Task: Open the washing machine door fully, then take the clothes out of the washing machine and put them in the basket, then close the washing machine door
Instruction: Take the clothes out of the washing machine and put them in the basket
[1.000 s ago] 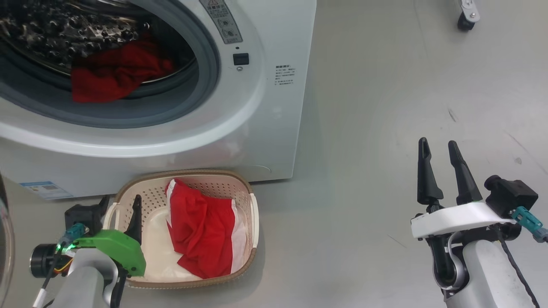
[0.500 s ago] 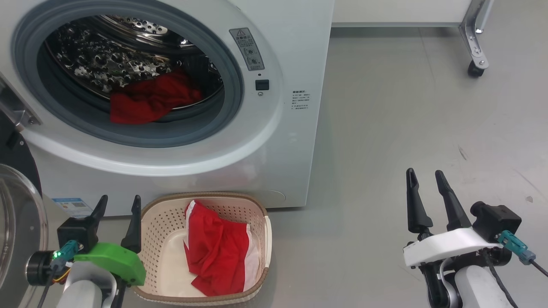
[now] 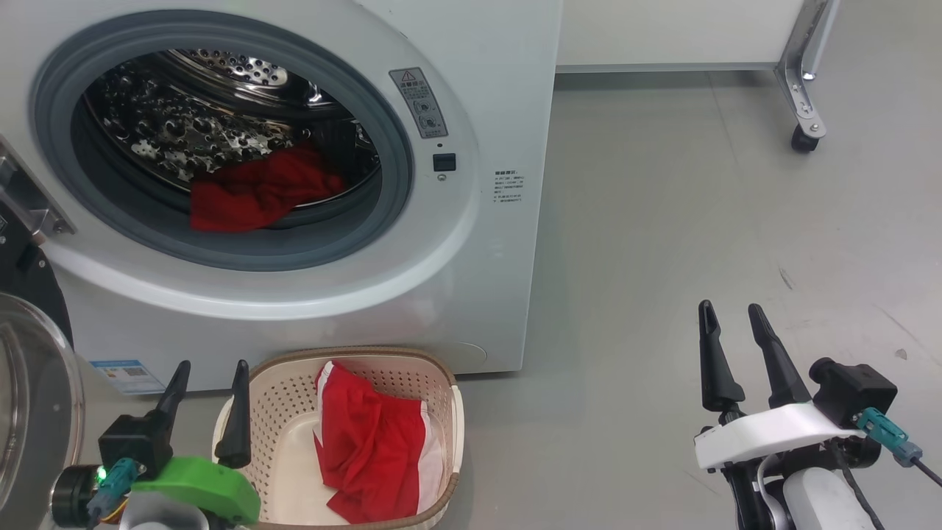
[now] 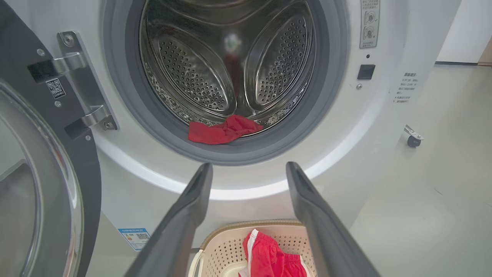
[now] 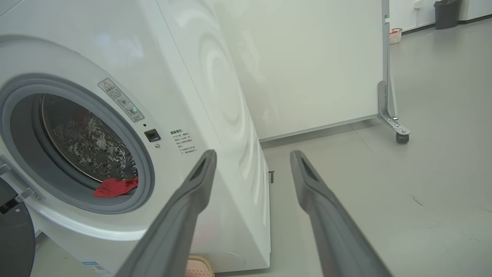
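The white washing machine stands with its door swung wide open to the left, hinge side showing in the left wrist view. A red garment lies at the front lip of the steel drum. On the floor below stands the cream basket holding another red garment with white stripes. My left gripper is open and empty, just left of the basket. Open and empty too, my right gripper hovers over bare floor to the right of the machine.
A white partition panel on a metal foot with a caster stands behind and to the right. Grey floor spreads right of the machine. The open door crowds the left side beside my left arm.
The head camera has tilted up, bringing the whole drum opening and the partition into view. Both grippers remain open; the clothes have not moved.
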